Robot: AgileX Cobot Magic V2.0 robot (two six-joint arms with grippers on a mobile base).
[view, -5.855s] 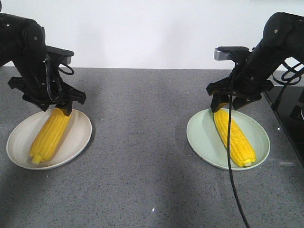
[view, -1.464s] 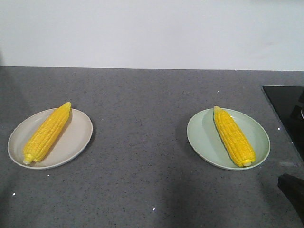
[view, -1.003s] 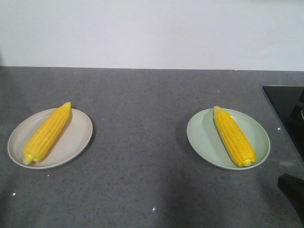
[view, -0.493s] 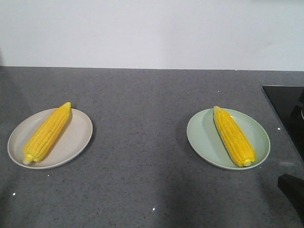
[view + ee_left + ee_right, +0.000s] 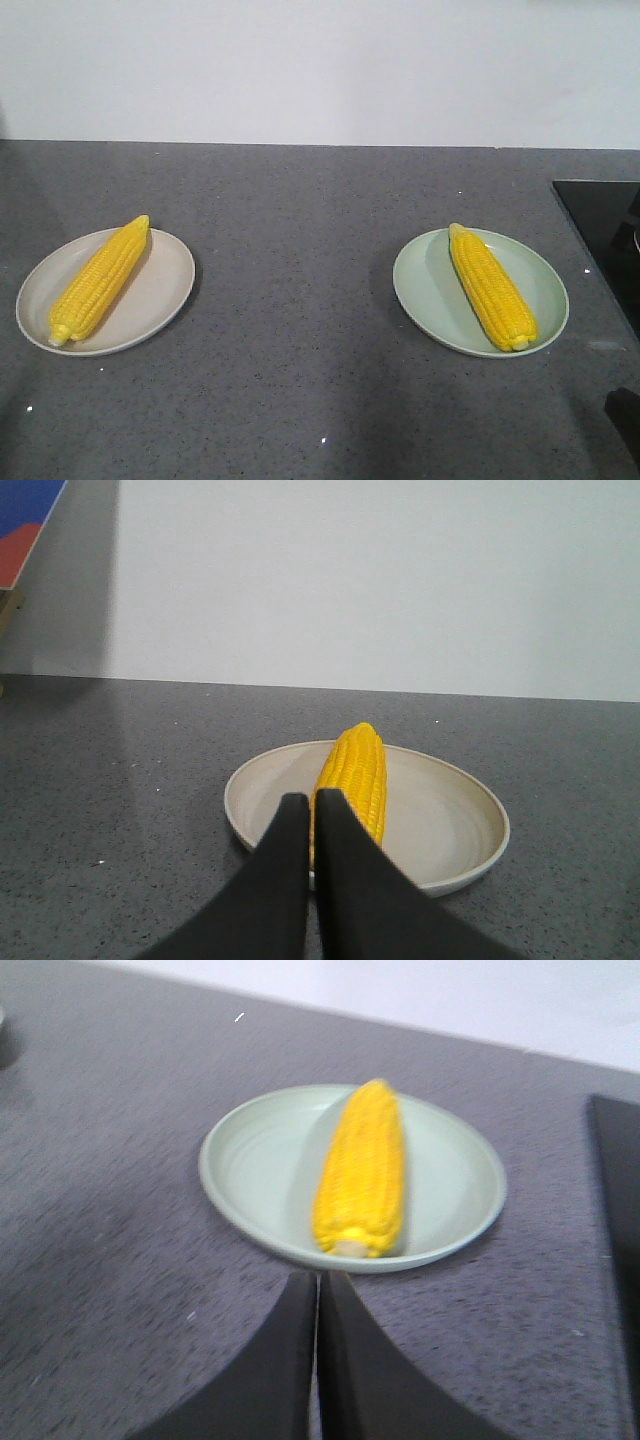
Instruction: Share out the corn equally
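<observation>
Resting unmoved on separate plates [image 5: 170, 290], both corn cobs [image 5: 99, 278].

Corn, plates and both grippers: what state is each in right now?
Left cob: lying in the beige plate.
Right cob: lying in the green plate.
Left gripper: shut, empty, short of its plate.
Right gripper: shut, empty, short of its plate.
</observation>
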